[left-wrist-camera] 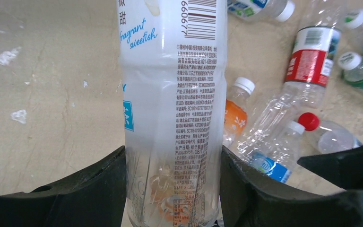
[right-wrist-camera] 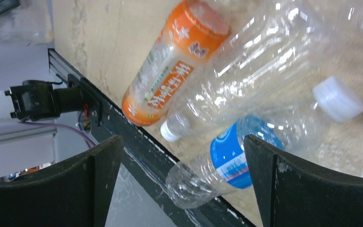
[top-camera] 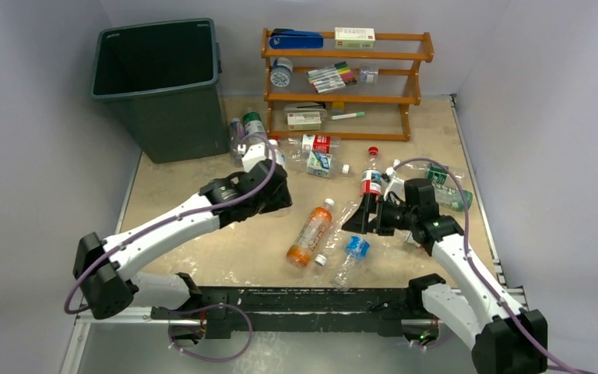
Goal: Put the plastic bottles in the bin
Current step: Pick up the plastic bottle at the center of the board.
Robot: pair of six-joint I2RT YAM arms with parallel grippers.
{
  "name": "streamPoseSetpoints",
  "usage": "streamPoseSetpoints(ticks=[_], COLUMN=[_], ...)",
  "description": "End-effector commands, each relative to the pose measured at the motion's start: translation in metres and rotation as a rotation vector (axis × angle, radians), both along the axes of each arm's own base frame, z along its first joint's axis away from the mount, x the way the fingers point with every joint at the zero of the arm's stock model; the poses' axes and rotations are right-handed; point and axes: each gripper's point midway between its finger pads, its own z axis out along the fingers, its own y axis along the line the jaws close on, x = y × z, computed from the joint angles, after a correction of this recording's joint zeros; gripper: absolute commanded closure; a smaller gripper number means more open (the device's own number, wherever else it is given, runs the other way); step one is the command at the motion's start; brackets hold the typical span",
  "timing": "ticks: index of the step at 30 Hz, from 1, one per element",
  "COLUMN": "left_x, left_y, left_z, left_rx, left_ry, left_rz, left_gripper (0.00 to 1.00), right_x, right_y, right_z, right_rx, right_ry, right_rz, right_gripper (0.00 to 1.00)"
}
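**Bottle Grasped Beside the Bin**

Top view: showed the left gripper just right of the bin, near its base; showed the right gripper farther right of the bin, among scattered plastic bottles. Left wrist view: clamped a white-labelled bottle firmly between both fingers. Right wrist view: spread the fingers wide, grasping nothing, above an orange-labelled bottle and a blue-labelled bottle.
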Motion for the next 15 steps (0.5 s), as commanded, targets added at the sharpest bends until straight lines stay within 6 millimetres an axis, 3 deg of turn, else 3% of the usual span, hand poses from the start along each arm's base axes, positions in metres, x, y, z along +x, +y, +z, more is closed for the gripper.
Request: streamPoseSetpoints(ticks=[1,9,15], left_x=[-0.002,-0.007,0.004], left_y=[0.020,0.037,0.042], left_z=[0.046,0.082,0.134], left_rx=[-0.016,-0.060,-0.028], left_ry=[-0.087,-0.165,-0.255], left_rz=[0.031,0.061,0.058], left_gripper=[0.41,0.41,0.41], right_x=[0.039,0.072,0.075], right_y=[0.009,0.010,0.012], right_z=[0.040,0.060,0.075], right_rx=[0.030,0.007,0.050], right_ry=[-0.153,-0.184,-0.205], right_rz=[-0.004,-0.042,-0.087], right_gripper=[0.00,0.00,0.00])
